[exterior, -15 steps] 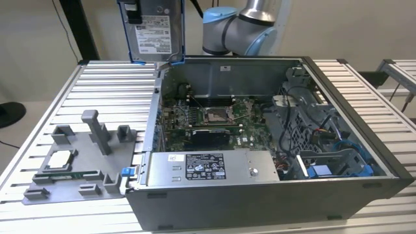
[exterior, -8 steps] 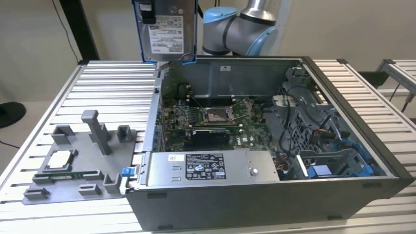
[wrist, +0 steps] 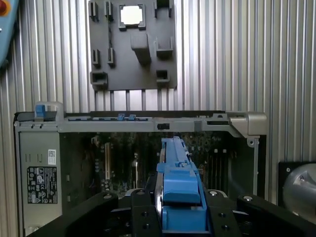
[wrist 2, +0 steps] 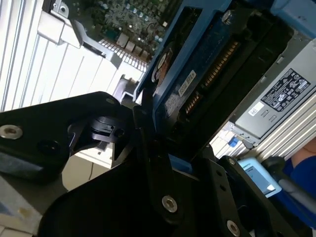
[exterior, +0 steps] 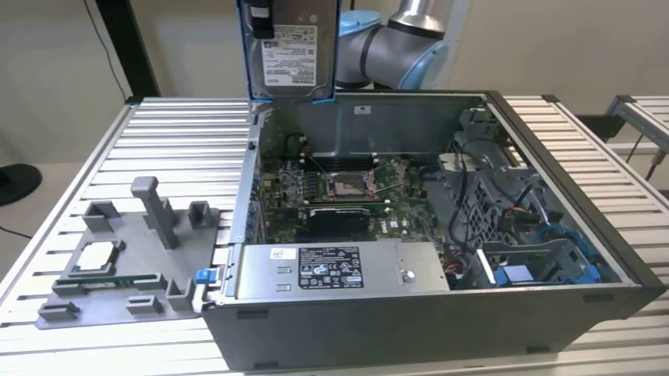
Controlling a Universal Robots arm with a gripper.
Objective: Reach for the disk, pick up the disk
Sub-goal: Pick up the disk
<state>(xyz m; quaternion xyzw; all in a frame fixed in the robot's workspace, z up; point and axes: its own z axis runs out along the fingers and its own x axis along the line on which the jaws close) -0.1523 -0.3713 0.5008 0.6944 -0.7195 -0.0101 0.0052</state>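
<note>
The disk (exterior: 293, 47) hangs upright above the back left corner of the open computer case, its white label facing the exterior view and blue caddy rails down its sides. In the first wrist view the disk's blue rail (wrist: 177, 168) runs edge-on out from between the black fingers of my gripper (wrist: 180, 212), which is shut on it. The second wrist view gives the disk's underside (wrist 2: 197, 64) with its circuit board and connector, clamped in the gripper (wrist 2: 168, 163). The disk is lifted clear of the case.
The open computer case (exterior: 616, 266) sits on a slatted metal table (exterior: 178, 133), with a motherboard (exterior: 345, 186) and a grey box with a sticker (exterior: 334, 270) inside. A grey fixture plate (exterior: 125, 258) holding a small silver chip (exterior: 96, 254) lies at the exterior view's left.
</note>
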